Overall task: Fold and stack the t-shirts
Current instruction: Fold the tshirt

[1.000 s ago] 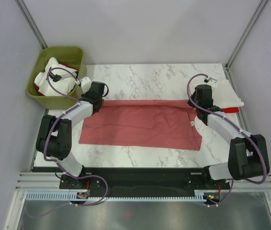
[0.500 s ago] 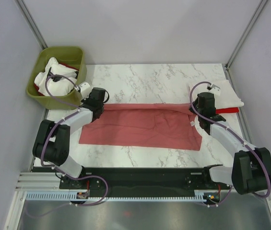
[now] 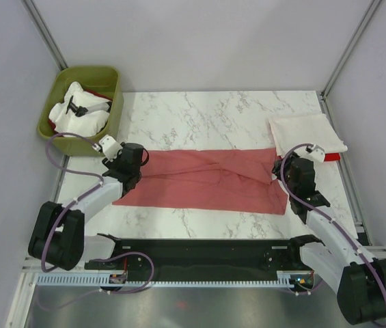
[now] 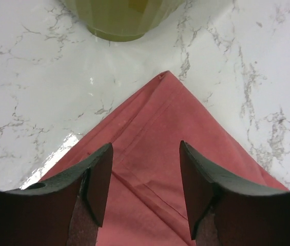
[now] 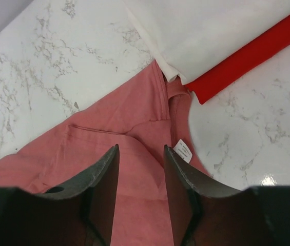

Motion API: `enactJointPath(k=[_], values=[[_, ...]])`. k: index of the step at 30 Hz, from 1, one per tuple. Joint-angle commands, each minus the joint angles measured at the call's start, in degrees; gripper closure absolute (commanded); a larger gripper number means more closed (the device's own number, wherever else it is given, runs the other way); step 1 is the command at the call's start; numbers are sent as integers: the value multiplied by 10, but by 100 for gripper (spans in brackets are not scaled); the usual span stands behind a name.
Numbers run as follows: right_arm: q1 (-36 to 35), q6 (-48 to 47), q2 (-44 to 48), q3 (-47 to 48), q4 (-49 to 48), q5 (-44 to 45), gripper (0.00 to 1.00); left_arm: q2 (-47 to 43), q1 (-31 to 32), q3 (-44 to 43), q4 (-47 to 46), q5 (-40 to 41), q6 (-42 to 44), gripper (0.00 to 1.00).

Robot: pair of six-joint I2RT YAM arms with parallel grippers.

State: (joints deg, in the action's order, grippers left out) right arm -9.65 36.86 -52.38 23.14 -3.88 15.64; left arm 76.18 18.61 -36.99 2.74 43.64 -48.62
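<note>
The dusty salmon-red t-shirt [image 3: 206, 181] lies flat as a long band across the table, its far edge folded over. My left gripper [image 3: 135, 164] hovers open over its left far corner [image 4: 160, 123], nothing between the fingers [image 4: 99, 179]. Over the shirt's right end [image 5: 109, 128], beside the white neck tag [image 5: 183, 151], my right gripper [image 3: 295, 172] is open too. The cream-white t-shirt [image 3: 309, 133] lies folded at the right on the bright red t-shirt [image 3: 329, 157]; both appear in the right wrist view, cream [image 5: 211, 31] over red [image 5: 252, 51].
A green bin [image 3: 83, 99] holding white cloth stands at the far left corner, its base [image 4: 119, 20] just beyond my left gripper. Grey walls enclose the table on three sides. Bare marble [image 3: 206, 113] lies beyond the shirt.
Both grippers carried the shirt's far edge toward the near side and folded it over. Then both opened and let go. Both arms now sit over the shirt's ends.
</note>
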Motion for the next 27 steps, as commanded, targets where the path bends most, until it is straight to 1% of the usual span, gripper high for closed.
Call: enactJointPath(k=[1,3,4,6,8,9,12,13,15,16,17,18,19,20,22,23,24,25,26,27], values=[[-4,-6,15,8,-43,-12,52,-59,16,8,-22,43,-31,38],[-8,-15,-8,23,-46,-33,51,-75,29,3,-20,37,-25,38],[-11,-18,-40,43,-46,-39,49,-75,41,-1,-20,27,-17,38],[-25,-30,-76,64,-45,-53,48,-56,46,-20,-10,17,-6,38],[-49,-41,-132,98,-43,-58,48,-39,46,-28,-5,-1,-8,38],[-57,-46,-168,111,-37,-54,48,-18,47,-34,-5,-18,-7,39],[-89,-52,-226,165,-29,-55,47,25,46,-38,-13,-56,-6,41],[-96,-59,-261,178,-22,-54,47,34,47,-39,-25,-93,-2,42],[-111,-61,-291,214,-10,-52,46,56,47,-52,-60,-148,34,42],[-114,-60,-310,222,-2,-45,45,72,49,-58,-70,-203,44,42],[-115,-55,-315,227,-1,-43,44,80,51,-62,-109,-245,61,41],[-115,-52,-318,227,-1,-39,43,85,52,-65,-147,-294,96,39],[-115,-49,-314,224,4,-21,42,98,61,-69,-170,-369,99,34],[-115,-42,-308,223,9,-11,42,105,69,-73,-205,-389,99,32],[-114,-36,-282,213,21,17,42,127,95,-99,-232,-431,99,31],[-113,-33,-273,207,23,36,42,154,105,-116,-236,-435,101,31],[-111,-23,-264,201,24,41,42,174,114,-155,-230,-435,105,31],[-107,-19,-249,191,25,41,43,191,128,-176,-223,-435,111,31],[-97,-14,-244,188,26,39,43,231,135,-196,-218,-450,114,32],[-91,-2,-239,184,28,35,44,249,143,-233,-205,-454,116,32]])
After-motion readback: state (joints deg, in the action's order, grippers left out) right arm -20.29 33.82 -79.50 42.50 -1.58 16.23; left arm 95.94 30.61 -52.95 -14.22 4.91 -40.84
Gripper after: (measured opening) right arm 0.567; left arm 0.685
